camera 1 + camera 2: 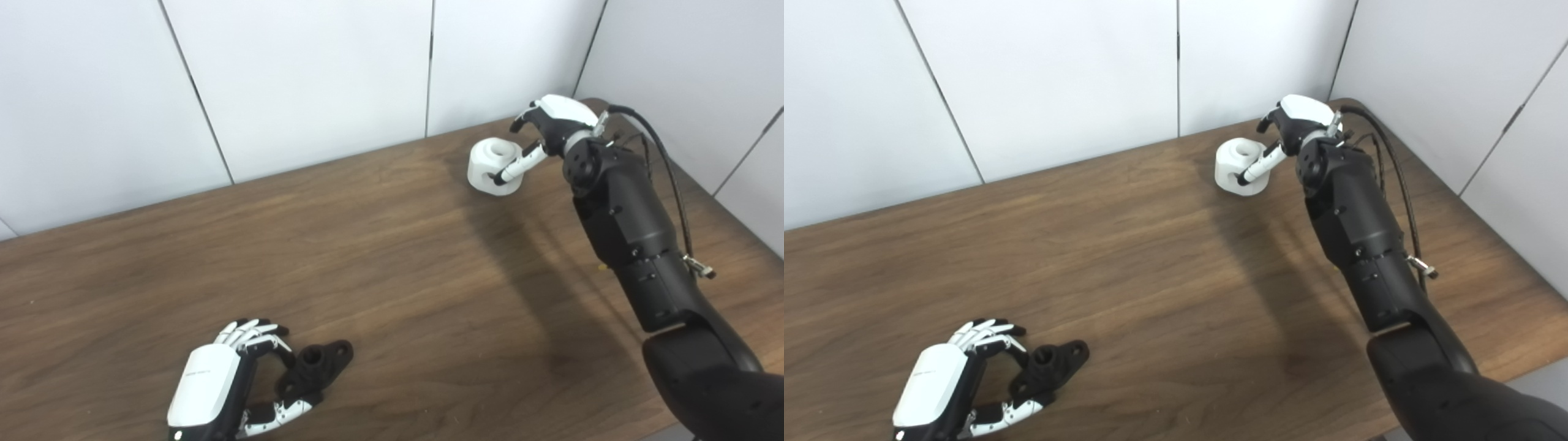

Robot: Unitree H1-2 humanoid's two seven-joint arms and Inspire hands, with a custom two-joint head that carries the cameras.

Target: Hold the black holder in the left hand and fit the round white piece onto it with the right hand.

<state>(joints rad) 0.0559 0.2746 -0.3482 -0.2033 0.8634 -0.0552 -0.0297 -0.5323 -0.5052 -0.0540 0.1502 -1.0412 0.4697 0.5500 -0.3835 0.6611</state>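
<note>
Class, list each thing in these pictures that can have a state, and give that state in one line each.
black holder: lying on the table, left hand's fingers curled around it, not lifted.
round white piece: resting on the table at the far side, right hand's thumb against its side.
left hand: closing on the holder.
right hand: open, reaching around the white piece.

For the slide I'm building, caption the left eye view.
Left hand closing around the black holder near the table's front; right hand reaching the round white piece at the far corner.
</note>
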